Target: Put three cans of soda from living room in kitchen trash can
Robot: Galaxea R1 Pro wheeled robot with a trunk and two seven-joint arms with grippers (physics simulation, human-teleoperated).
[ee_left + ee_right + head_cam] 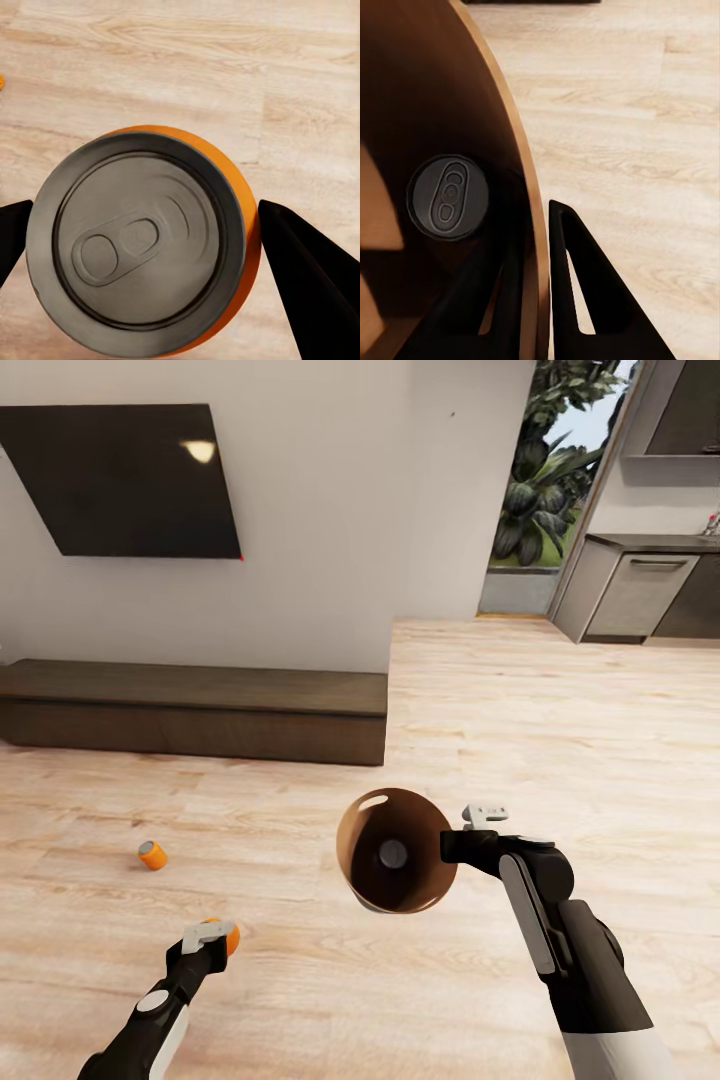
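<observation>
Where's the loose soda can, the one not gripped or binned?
Head view: the loose can stands on the wood floor at left, in front of the low dark cabinet, beyond the left gripper.

1. Trash can (372, 860): round, tapered, brown wood-coloured inside, oval handle slot near rim; tilted with mouth toward the head camera, raised above the light wood floor.
2. First soda can (392, 852): grey top visible, standing inside the bin on its bottom.
3. Second soda can (152, 855): orange, standing upright on the floor before the low dark cabinet.
4. Third soda can (142, 244): orange, grey top with pull tab, upright in the left gripper.
</observation>
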